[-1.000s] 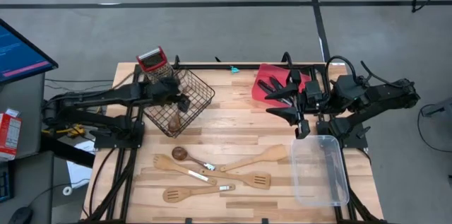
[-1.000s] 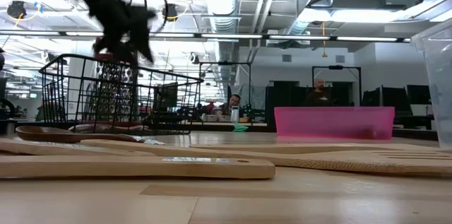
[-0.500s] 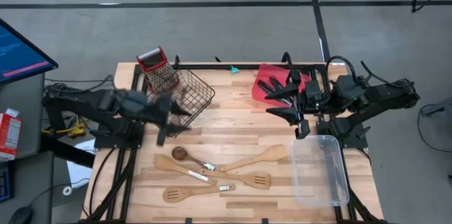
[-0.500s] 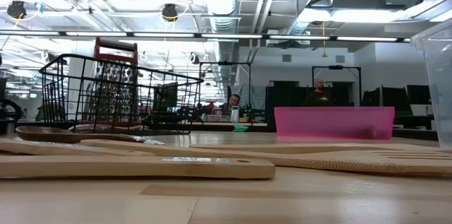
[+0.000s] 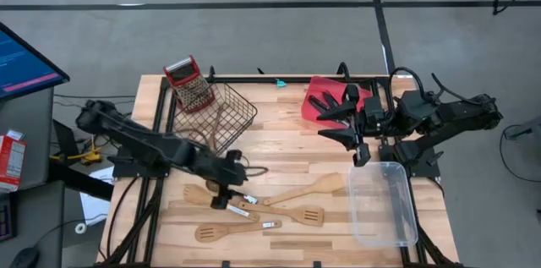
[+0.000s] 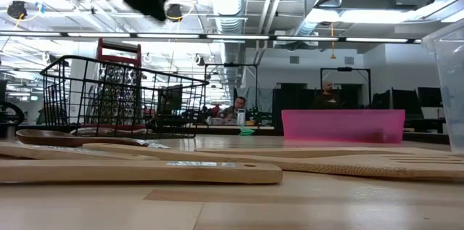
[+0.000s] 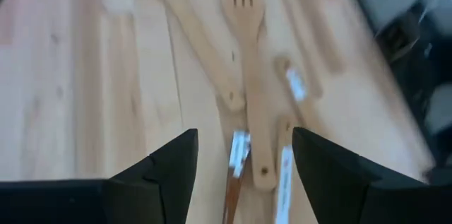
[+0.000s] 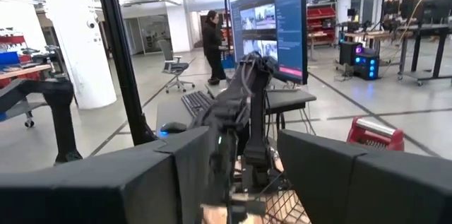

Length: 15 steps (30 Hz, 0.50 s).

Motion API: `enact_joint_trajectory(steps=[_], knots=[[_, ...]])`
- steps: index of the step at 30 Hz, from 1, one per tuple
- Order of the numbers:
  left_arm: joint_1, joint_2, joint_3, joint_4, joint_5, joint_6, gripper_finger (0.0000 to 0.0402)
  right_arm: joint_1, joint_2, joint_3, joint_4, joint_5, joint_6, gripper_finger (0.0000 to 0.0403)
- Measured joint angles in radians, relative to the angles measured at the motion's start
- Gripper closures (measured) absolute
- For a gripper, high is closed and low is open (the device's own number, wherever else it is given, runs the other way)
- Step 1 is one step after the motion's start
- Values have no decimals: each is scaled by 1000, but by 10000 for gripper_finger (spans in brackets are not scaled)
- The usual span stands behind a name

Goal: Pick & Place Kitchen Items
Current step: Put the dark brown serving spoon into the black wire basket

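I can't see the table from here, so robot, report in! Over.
Left end effector open, empty, above the wooden utensils. Right end effector waiting beside the red tray. Nothing blocking the utensils. Over.

Utensils (image 5: 262, 205) lie at the surface's (image 5: 279, 145) front; basket (image 5: 215, 120) back left, tray (image 5: 325, 99) back right, bin (image 5: 385, 205) front right.

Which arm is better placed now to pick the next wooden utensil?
Left. The left gripper hangs open right over the wooden utensils; the right gripper waits by the red tray, away from them.
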Motion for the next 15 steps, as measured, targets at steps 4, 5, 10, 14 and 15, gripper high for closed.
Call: enact_joint_trajectory(steps=[4, 5, 10, 14, 15], knots=[[0, 107, 0, -14, 1, 30, 189, 0, 1, 0, -28, 0, 31, 225], [0, 132, 0, -16, 1, 33, 189, 0, 1, 0, -35, 0, 39, 225], [4, 222, 0, -19, 30, 30, 189, 1, 1, 0, -47, 0, 47, 223], [5, 265, 0, -28, 32, 35, 189, 2, 1, 0, -52, 0, 47, 224], [5, 275, 0, -36, 32, 35, 189, 2, 1, 0, -52, 0, 47, 224]])
